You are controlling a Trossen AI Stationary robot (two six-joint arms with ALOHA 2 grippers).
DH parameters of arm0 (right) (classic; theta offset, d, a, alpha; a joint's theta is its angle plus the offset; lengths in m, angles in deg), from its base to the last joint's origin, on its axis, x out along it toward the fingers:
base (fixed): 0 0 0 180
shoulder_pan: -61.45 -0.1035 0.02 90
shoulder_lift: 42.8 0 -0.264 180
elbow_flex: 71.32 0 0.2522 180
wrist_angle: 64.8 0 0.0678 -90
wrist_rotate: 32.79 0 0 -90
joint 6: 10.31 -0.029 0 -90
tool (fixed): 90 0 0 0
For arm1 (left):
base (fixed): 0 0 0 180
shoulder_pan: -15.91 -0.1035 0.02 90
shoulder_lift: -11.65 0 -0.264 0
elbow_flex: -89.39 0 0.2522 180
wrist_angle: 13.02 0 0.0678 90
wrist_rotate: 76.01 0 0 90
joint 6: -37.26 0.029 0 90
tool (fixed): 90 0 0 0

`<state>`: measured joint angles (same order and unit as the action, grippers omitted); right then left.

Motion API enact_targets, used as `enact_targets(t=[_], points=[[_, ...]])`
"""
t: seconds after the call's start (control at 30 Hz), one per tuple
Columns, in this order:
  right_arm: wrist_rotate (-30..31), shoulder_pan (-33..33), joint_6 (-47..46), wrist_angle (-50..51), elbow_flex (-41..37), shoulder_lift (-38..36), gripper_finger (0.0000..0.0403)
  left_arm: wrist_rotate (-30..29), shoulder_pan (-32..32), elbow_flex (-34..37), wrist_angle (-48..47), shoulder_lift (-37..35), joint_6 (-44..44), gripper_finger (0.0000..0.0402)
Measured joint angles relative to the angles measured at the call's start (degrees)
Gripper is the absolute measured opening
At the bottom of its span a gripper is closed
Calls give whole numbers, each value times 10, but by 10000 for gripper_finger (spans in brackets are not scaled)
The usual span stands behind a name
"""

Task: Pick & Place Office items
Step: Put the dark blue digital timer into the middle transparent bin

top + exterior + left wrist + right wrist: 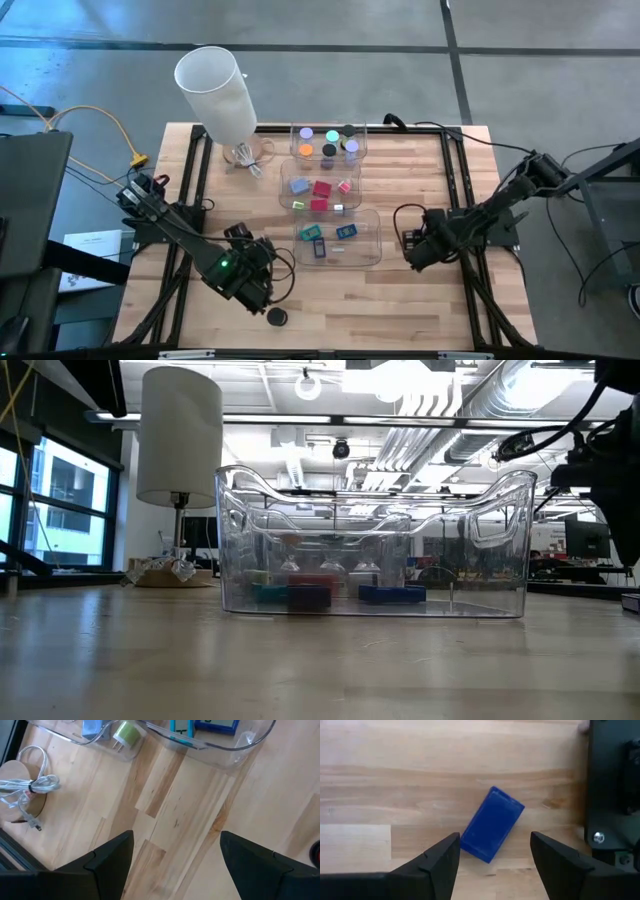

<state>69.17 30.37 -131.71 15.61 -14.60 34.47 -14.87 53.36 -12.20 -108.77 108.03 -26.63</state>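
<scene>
A blue block (492, 824) lies flat on the bare wood right of the bins. My right gripper (494, 840) hangs open over it, pointing down, one finger on either side and clear of it. In the high view that gripper (413, 257) covers the block. My left gripper (260, 288) is open over bare wood near the table's front left, with nothing between its fingers (115, 855). A black disc (276, 317) lies on the table just nearer than it. Three clear bins (335, 200) in a row hold discs, red and pink blocks, and blue and teal blocks.
A tall white cylinder (215, 90) on a round wooden base stands at the far left, its bundled white cord (30, 785) lying beside it. Black frame rails (470, 270) run along both sides of the table. Bare wood lies between the bins and the near edge.
</scene>
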Motion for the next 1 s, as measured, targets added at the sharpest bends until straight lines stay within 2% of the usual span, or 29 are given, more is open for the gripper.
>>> enact_targets(t=[0.33,0.77,1.0], points=[[-20,0,4,-59,0,0,231,-19,0,0,0,0,9,289],[-22,0,-5,-52,0,0,231,-31,4,0,0,0,9,289],[-16,22,-4,-44,0,0,231,-41,17,0,0,0,9,289]])
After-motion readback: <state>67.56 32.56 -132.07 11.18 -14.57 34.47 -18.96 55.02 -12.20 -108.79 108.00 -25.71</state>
